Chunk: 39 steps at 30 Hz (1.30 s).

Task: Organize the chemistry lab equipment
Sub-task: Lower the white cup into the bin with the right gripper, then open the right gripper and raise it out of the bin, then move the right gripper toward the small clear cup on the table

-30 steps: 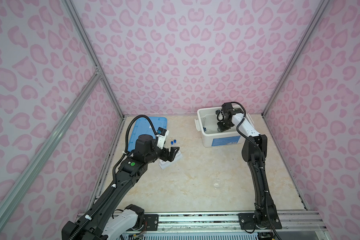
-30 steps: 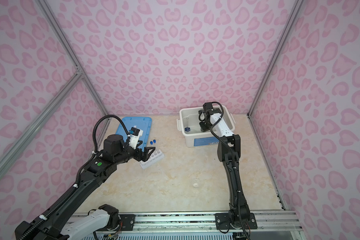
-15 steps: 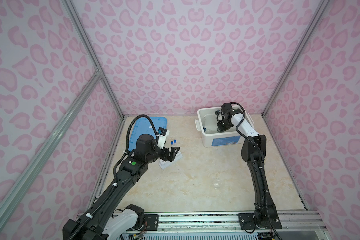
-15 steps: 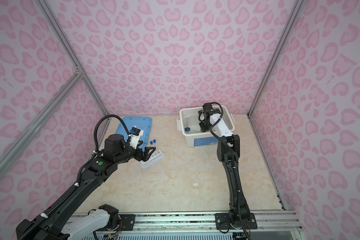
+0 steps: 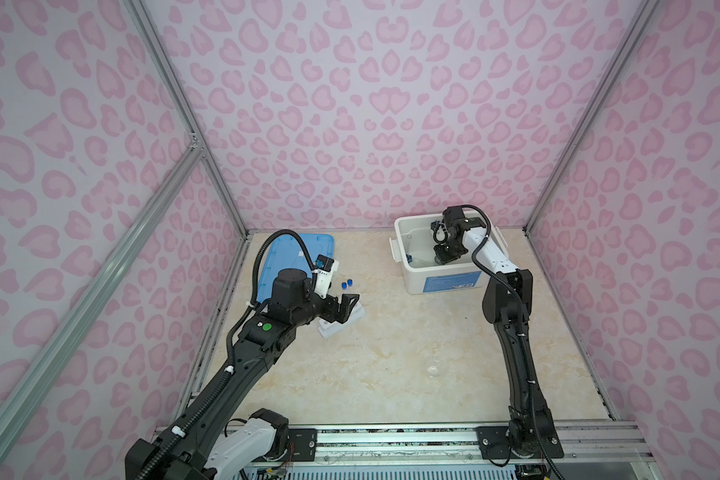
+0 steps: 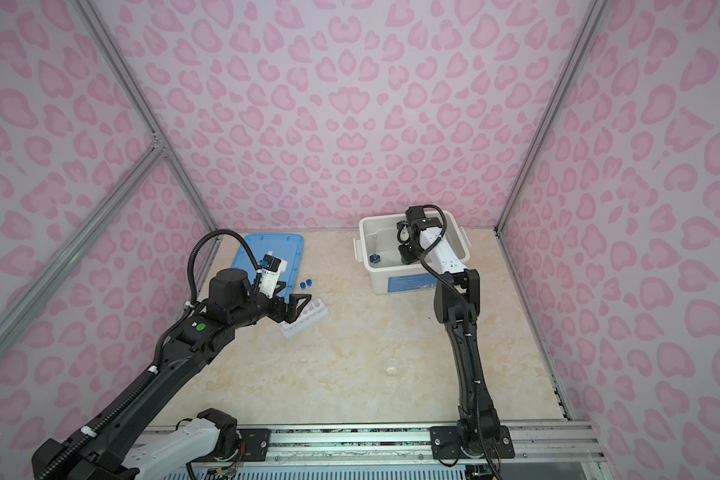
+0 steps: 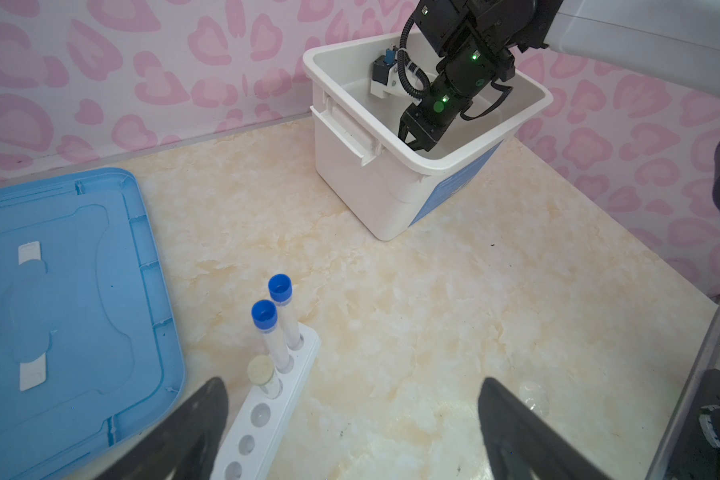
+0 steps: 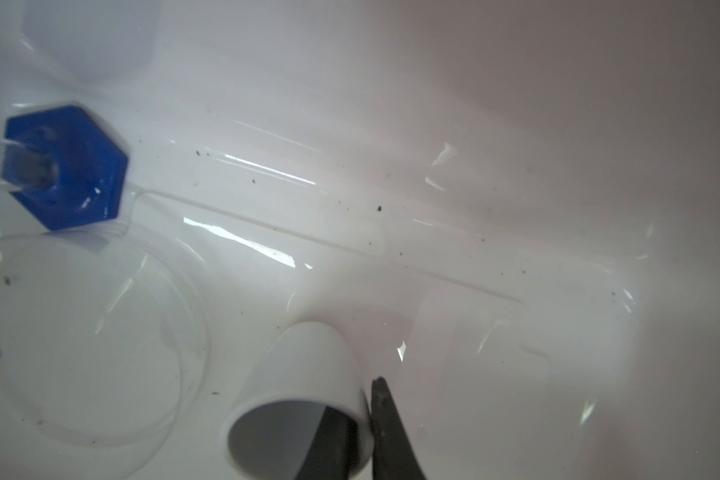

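Pink heart-print walls (image 5: pixel 350 104) enclose a marbled table (image 5: pixel 391 353); on it stand a white bin (image 5: pixel 445 282) at the back and a blue lid (image 5: pixel 292 249) lying flat to the left; the left gripper (image 5: pixel 344 309) hangs over a white rack (image 6: pixel 304 318) beside the lid, its fingers (image 7: pixel 192 424) spread wide; in the left wrist view the rack's empty end lies below and between them, closer to one finger than the other, and nothing is held. Three tubes stand upright in the rack's far holes; two blue-capped tubes (image 7: pixel 281 307) sit side by side at the far end, a white-capped tube (image 7: pixel 262 374) in the next hole, just clear of the fingers. The right gripper (image 5: pixel 443 257) reaches down inside the bin; the right wrist view shows a white cup (image 8: pixel 304 382) tipped towards the camera on the bin floor, one finger (image 8: pixel 333 440) inside its mouth, the other just outside, the cup's wall between them; the fingers stand close together, but whether they pinch the wall cannot be told. A clear dish (image 8: pixel 88 345) lies flat near the cup; a cylinder (image 8: pixel 67 166) with a blue six-sided base lies beyond the dish, well apart from the fingers.
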Available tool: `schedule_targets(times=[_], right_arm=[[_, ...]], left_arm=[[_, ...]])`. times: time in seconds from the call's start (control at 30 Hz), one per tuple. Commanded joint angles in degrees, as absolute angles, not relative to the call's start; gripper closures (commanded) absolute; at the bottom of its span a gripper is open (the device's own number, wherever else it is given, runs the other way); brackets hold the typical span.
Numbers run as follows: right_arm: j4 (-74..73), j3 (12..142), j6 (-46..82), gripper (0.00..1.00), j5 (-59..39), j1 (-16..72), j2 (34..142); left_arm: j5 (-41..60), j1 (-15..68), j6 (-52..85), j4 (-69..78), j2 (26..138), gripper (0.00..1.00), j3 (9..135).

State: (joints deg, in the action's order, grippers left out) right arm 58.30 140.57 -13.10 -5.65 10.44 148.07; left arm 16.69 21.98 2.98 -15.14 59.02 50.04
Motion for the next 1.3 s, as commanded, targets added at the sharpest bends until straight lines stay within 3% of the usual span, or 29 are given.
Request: schedule_targets(times=[0.0, 0.37, 0.97, 1.27], right_arm=[[58.36, 140.8, -13.1, 0.85, -6.07, 10.46, 147.66], [59.72, 142.6, -13.08, 0.7, -6.34, 10.37, 146.14], [61.32, 140.52, -12.34, 0.68, -8.73, 10.27, 131.47], [56.65, 123.61, -11.08, 0.69, -7.03, 12.47, 116.3]], left_arm=[[17.4, 22.0, 3.08, -13.53, 58.73, 0.04, 49.83], [17.23, 21.97, 2.99, -13.4, 57.72, 0.04, 49.22], [17.47, 21.97, 1.59, -13.27, 55.91, 0.04, 49.33], [18.63, 22.49, -0.24, -14.5, 55.38, 0.05, 49.92]])
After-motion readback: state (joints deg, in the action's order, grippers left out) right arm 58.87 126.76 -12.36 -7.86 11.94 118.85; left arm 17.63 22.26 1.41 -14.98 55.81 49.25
